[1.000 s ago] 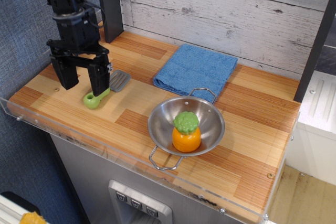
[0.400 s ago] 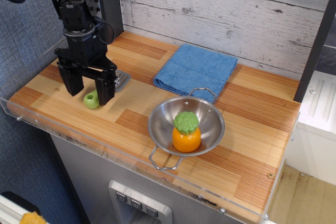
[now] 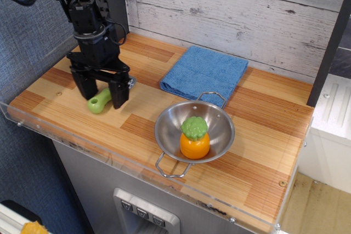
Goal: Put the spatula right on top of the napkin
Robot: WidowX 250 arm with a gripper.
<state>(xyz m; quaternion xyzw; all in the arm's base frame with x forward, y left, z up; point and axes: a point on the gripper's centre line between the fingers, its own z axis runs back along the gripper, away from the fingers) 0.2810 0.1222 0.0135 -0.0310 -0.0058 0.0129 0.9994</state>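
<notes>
Your 1 black arm comes in from the upper left and drops nearly straight down, wrist vertical, cables looping beside it. Your gripper (image 3: 103, 92) points downward with its 2 dark fingers (image 3: 119, 92) spread apart, tips low near the surface. The near finger stands slightly forward of the far one, and the jaws straddle a gap.

Spatula (image 3: 99, 101) lay at table (image 3: 258, 157) left, handle between the open jaws of gripper (image 3: 102, 95). Napkin (image 3: 204, 74) lay behind, toward the wall. Bowl (image 3: 194, 132) sat in front of napkin, toy (image 3: 194, 137) inside.
</notes>
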